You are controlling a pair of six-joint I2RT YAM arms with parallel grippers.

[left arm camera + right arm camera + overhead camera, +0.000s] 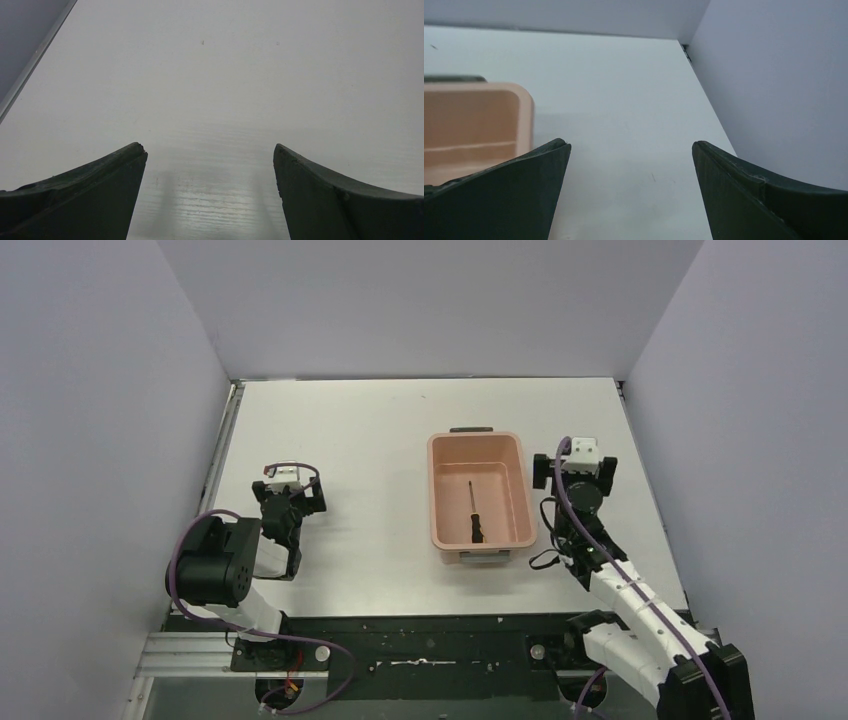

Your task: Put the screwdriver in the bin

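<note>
In the middle-right of the overhead view, the screwdriver (pixel 474 512) is lying flat on the floor of the bin (pixel 436 490). Its shaft is pointing toward the top of the frame and its handle toward the bottom, so I am judging the job as good as done.

I am holding my right end effector (pixel 631 145) spread wide and empty just beside the bin's right wall, over bare counter (pixel 624 90), which suits a hand with nothing to carry. My left end effector (pixel 210 147) is hovering wide open too, gripping nothing. It is sitting well apart at the left of the frame, clear of the work.

From my right wrist only a corner of the bin is showing, cut off at the left edge, and the screwdriver is not showing there at all. Overhead, the camera housings are hiding my fingertips, and the handle's colours are too small to make out.
</note>
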